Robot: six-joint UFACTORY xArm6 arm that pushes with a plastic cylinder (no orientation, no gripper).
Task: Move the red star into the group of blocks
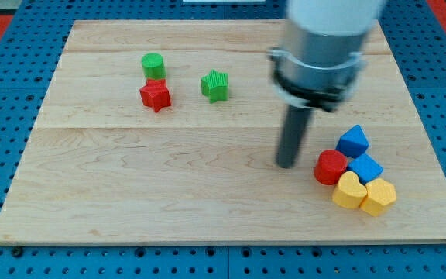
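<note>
my tip (287,163), a bare rod holding nothing, sits just left of the red cylinder (331,167); crossing to the red star (155,95) could clip the green cylinder (153,65) touching it

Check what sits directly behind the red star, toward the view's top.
A green cylinder sits right behind the red star, apparently touching it; the star hides the cylinder's lower front edge. A green star lies apart, to the view's right. My tip is far off, beside the group.

A small green cylinder block (153,65) and a green star-shaped block (215,85) are sitting toward the back of the pale wooden tabletop (130,186).
</note>
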